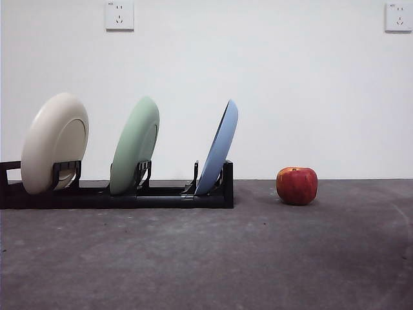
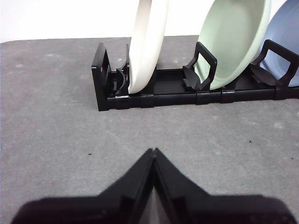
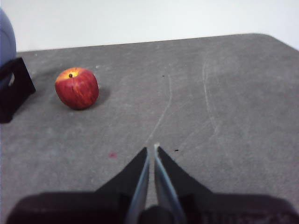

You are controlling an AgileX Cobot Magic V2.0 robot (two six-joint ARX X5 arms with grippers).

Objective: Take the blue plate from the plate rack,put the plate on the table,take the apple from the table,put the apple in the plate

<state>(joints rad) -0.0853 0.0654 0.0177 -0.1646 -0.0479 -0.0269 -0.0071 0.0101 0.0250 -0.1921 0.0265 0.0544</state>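
The blue plate [image 1: 219, 150] stands on edge in the right end slot of the black plate rack [image 1: 161, 196]; its edge also shows in the left wrist view [image 2: 282, 35]. The red apple [image 1: 297, 185] rests on the grey table [image 1: 258, 258] to the right of the rack, seen too in the right wrist view [image 3: 76, 87]. My left gripper [image 2: 153, 151] is shut and empty, low over the table in front of the rack. Well back from the apple, my right gripper [image 3: 151, 149] is shut and holds nothing. Neither arm shows in the front view.
A cream plate [image 1: 55, 143] and a pale green plate [image 1: 134, 146] stand on edge in the rack's left and middle slots. A white wall with two sockets [image 1: 119, 15] rises behind the table.
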